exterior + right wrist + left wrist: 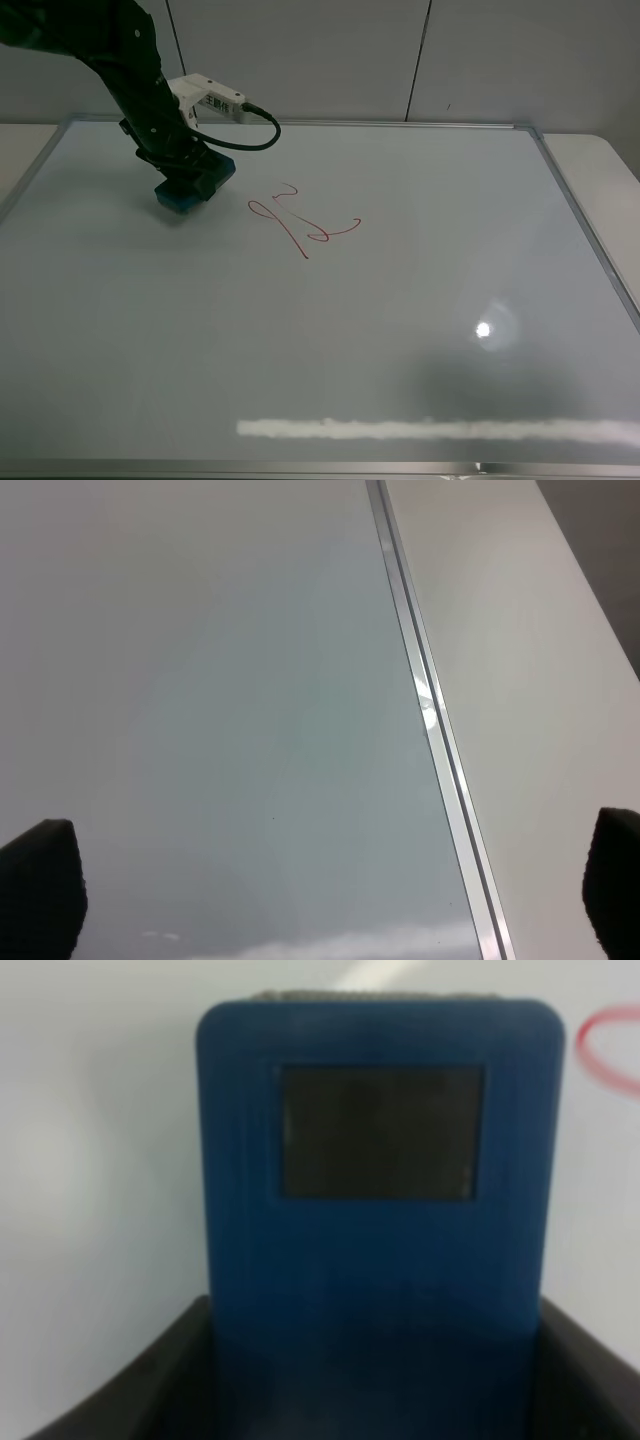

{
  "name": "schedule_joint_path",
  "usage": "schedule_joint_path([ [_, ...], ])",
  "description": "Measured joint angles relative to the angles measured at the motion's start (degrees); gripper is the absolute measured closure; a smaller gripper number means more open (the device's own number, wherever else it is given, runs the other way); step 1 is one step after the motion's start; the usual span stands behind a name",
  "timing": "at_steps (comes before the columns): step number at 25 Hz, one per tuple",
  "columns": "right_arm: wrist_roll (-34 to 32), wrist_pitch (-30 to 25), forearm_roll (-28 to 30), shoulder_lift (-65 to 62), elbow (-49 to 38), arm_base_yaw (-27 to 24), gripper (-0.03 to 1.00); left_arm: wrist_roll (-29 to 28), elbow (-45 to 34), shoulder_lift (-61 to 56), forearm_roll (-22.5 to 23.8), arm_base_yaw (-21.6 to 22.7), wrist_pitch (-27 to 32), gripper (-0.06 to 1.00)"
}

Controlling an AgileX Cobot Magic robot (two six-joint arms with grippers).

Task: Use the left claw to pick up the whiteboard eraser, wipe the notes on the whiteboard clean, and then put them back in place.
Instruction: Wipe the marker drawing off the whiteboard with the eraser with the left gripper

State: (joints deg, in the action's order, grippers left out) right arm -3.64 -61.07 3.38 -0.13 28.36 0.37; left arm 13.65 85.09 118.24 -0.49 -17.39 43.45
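Here, left claw clenched on eraser at the far-left part of the whiteboard; contact with the surface unclear. Red notes near on its right, unwiped, beside the far end of the eraser's long axis. Right claw spread, well apart by the right frame. Glossy board, glare spot, grey wall behind.

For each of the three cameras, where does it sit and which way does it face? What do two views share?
Exterior high: mounted high, looking down across the whiteboard; shows the left arm, the left claw shut on the eraser, left of the red scribble.
Left wrist: behind the left claw, looking along it at the held eraser; its fingers show.
Right wrist: behind the open right claw, whose tips show, looking down at the whiteboard's frame.
Shared: eraser and scribble, in exterior and left wrist.
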Motion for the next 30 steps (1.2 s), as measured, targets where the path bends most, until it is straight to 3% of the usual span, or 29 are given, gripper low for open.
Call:
schedule_joint_path([
  [10, 0.00, 0.00, 0.00, 0.00, 0.00, 0.00, -0.02, -2.62, 14.27, 10.43, 1.62, -4.76, 8.72, 0.39],
  [19, 0.00, 0.00, 0.00, 0.00, 0.00, 0.00, -0.02, -1.52, 15.13, 12.54, 0.10, -5.58, 8.73, 0.39],
  [30, 0.00, 0.00, 0.00, 0.00, 0.00, 0.00, -0.02, -1.57, 15.44, 13.97, 0.49, -11.27, 7.68, 0.39],
])
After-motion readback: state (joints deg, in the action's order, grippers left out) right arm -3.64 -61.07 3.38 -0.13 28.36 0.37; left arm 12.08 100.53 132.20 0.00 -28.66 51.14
